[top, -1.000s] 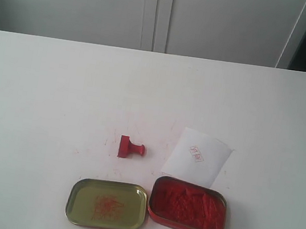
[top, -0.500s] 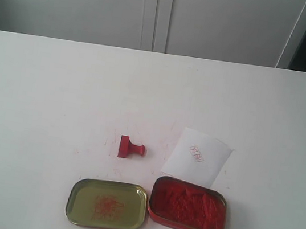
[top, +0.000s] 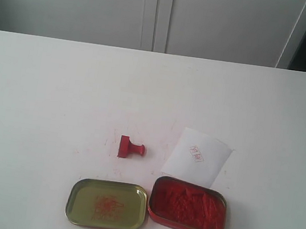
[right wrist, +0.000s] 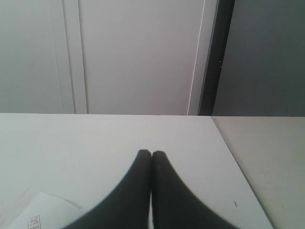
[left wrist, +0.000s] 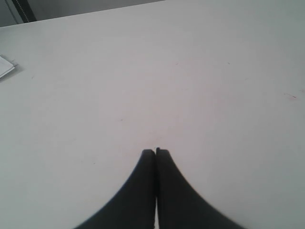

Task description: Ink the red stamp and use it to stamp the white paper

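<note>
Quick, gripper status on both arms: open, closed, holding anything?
Left gripper: closed, jaws together, holding nothing.
Right gripper: closed, jaws together, holding nothing.

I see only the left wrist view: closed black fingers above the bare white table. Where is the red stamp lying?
Observer: The red stamp lies on its side, free, left of the white paper in the exterior view.
Operator: Is the paper stamped already?
Observer: Yes, it carries a small red imprint.
Operator: And the other arm?
Observer: The right gripper is shut and holds nothing.
</note>
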You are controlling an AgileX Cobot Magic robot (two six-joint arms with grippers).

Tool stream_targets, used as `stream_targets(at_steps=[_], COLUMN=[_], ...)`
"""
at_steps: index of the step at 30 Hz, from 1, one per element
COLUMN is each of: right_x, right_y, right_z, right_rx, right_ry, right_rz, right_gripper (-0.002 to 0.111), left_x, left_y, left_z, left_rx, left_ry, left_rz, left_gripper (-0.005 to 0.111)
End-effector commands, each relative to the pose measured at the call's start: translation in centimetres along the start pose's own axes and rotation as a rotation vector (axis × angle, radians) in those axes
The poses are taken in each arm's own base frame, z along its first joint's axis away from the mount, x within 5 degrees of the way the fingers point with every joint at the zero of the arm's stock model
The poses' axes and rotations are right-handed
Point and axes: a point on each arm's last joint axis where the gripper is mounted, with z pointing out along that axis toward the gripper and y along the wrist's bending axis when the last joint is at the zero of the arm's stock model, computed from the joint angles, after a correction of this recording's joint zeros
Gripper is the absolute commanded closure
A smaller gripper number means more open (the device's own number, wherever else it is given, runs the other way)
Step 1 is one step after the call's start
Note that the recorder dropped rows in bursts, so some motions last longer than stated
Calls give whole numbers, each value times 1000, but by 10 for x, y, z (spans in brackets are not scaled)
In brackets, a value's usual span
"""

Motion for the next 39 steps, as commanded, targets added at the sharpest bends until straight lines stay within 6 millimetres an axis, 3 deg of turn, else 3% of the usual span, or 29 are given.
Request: stream_targets(at_steps=[1, 19, 39], right_x=[0, 1, 1], right_y=[-1, -1, -1], right_z=[-7, -52, -51], right_rx=[6, 7, -11], right_ry=[-34, -224, -225], right_rz=[-8, 2, 2], right_gripper=[108, 108, 108], left_x=[1, 1, 1], left_y=[0, 0, 0], left_z=[0, 0, 0], left_rx=[-3, -3, -3], left_ry=[-1, -1, -1], left_rz=[-1, -1, -1], left_gripper=[107, 107, 107])
